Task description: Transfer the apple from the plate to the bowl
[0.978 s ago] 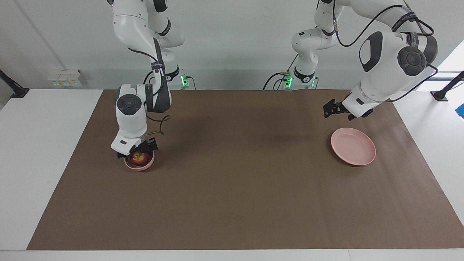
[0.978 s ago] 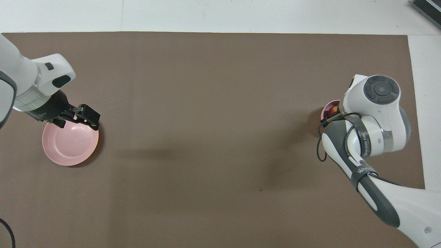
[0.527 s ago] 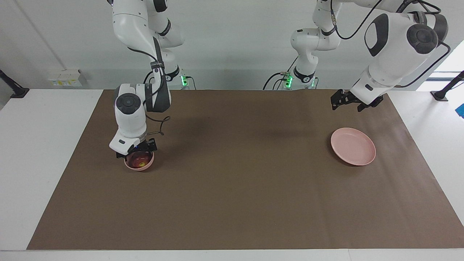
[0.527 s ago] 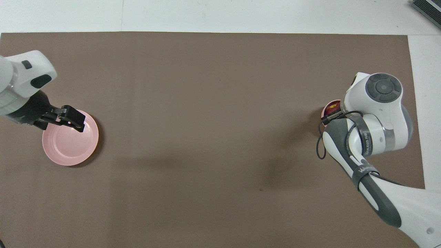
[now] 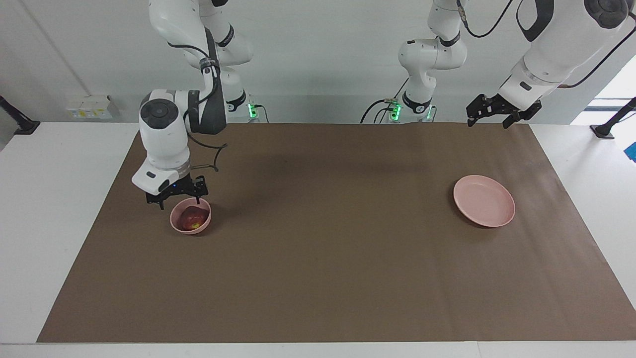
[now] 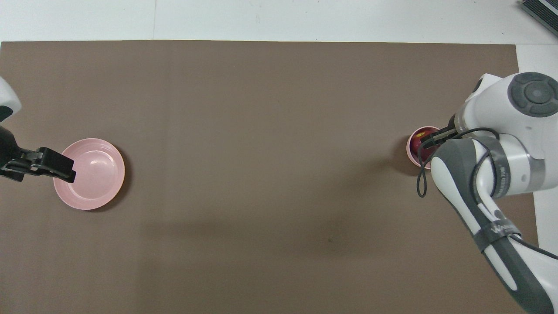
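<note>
Right, the brown mat (image 5: 318, 258) fills the lower two thirds of the facing view, and everything sits on it. Up in the upper right of that frame, the left arm waits, its left gripper (image 5: 494, 110) held high in the air over the mat's edge by the robots, fingers spread apart and nothing between them. In the overhead view that same gripper pokes in at the left edge, overlapping the plate's rim only because it is raised.

At the left of the facing frame, the right arm bends down, and the right gripper (image 5: 179, 195) hangs just above the bowl's rim on the robots' side, fingers apart and empty, clear of the fruit.

Now the plate (image 5: 484, 200), flat and pink, lies at the right of centre in the facing view, bare. Well apart from it, at the left of centre, sits the bowl (image 5: 191, 216), smaller and deeper. And there inside it is the apple (image 5: 193, 219), dark red with a yellowish spot showing, resting low in the bowl's hollow.

So the relation that matters: the apple lies directly below and slightly toward the frame's bottom from the right gripper's tips, with a visible gap between them. The right arm is by far the nearer of the two. By my reading the transfer is done, and what remains is only for that gripper to rise straight up without brushing the bowl's rim.
</note>
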### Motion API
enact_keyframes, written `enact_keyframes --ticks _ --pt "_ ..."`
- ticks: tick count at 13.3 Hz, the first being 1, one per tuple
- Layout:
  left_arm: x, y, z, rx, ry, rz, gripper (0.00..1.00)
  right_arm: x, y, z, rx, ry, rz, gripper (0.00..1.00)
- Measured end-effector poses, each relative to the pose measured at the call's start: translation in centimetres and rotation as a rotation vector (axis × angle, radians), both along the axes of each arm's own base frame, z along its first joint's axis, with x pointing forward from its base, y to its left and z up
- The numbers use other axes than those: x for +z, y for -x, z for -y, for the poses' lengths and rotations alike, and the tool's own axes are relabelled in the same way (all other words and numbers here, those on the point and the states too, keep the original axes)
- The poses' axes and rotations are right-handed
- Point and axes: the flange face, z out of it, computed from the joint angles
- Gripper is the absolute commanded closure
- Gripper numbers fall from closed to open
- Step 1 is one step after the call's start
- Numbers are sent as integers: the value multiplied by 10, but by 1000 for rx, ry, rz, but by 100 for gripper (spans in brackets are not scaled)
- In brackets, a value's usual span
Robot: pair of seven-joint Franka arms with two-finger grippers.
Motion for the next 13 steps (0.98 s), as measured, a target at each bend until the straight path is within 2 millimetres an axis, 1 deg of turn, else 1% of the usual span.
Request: enact_keyframes --ticks 2,4,5,7,8,9,10,11,13 --pt "2 -4 -6 12 2 27 0 39 6 0 -46 -68 -1 0" --pt "5 -9 -5 13 5 73 0 84 16 4 -80 -97 19 0" --pt "7 -14 -5 13 7 110 0 106 24 6 -97 -111 27 0" --pt "10 -21 -5 16 12 159 0 152 44 18 -126 -134 16 0" --pt "10 -22 -4 16 19 167 0 172 53 23 -138 -141 1 0" --pt "10 -23 -3 16 25 171 0 188 60 25 -145 -148 -15 0" --pt "9 -24 -2 16 28 178 0 196 64 25 -147 -154 -27 0" --pt "9 -25 -2 16 29 180 0 198 66 24 -147 -155 -36 0" --pt "9 -25 -4 20 29 179 0 192 67 28 -155 -155 -52 0"
